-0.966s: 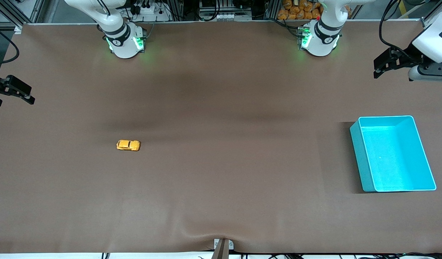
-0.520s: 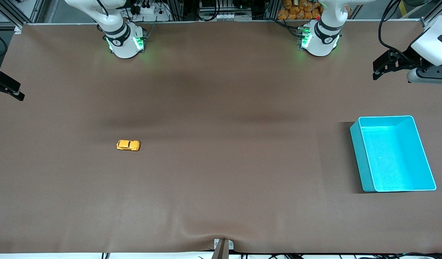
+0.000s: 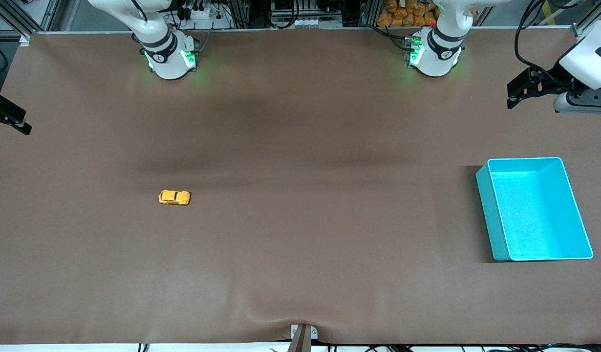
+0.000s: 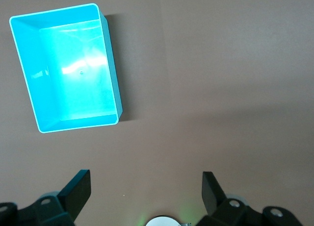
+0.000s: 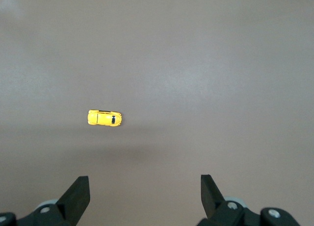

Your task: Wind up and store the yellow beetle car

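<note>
Your right gripper (image 5: 142, 194), fingers spread and empty, hangs high over the table near the car; the left gripper (image 4: 144, 191), also spread, waits high beside the turquoise bin (image 3: 486, 205). The yellow beetle car (image 3: 174, 197) sits unmoved mid-table: winding not begun.

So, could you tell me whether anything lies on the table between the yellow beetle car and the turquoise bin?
Nothing visible does. The yellow beetle car sits alone toward the right arm's end, the turquoise bin toward the left arm's end, with bare brown table between. The right gripper hangs open high near the car; the left gripper, open, waits above the table by the bin.
</note>
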{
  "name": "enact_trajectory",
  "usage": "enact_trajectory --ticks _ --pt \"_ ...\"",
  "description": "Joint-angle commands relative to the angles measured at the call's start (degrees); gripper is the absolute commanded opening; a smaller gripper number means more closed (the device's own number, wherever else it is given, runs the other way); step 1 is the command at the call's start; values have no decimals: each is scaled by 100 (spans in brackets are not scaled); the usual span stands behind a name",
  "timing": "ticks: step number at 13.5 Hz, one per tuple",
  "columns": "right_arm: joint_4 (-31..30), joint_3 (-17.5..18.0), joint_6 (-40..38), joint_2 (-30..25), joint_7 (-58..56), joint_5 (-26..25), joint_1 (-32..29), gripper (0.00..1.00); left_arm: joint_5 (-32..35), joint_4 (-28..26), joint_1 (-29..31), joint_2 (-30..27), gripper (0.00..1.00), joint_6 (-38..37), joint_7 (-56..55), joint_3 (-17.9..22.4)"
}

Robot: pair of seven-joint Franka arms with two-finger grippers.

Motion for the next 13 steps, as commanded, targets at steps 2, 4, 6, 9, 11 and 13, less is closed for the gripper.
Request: enact_trajectory --ticks 2,4,6,9,11,13 --pt "110 54 -115 27 70 53 -49 100 -82 97 1 40 100 2 -130 -13" --pt "110 54 -124 27 79 53 -49 100 -100 106 10 40 100 2 -130 -13" --pt "110 54 -124 27 61 53 -49 100 -91 97 -7 48 100 2 -173 -13" --pt "110 54 -124 36 52 53 -49 100 -100 106 19 40 100 2 -165 -13" --pt "110 54 -124 36 79 53 -49 100 -100 97 -7 48 100 2 -173 -13" --pt "110 54 -124 36 44 53 -66 100 -91 97 1 101 100 2 -174 -13"
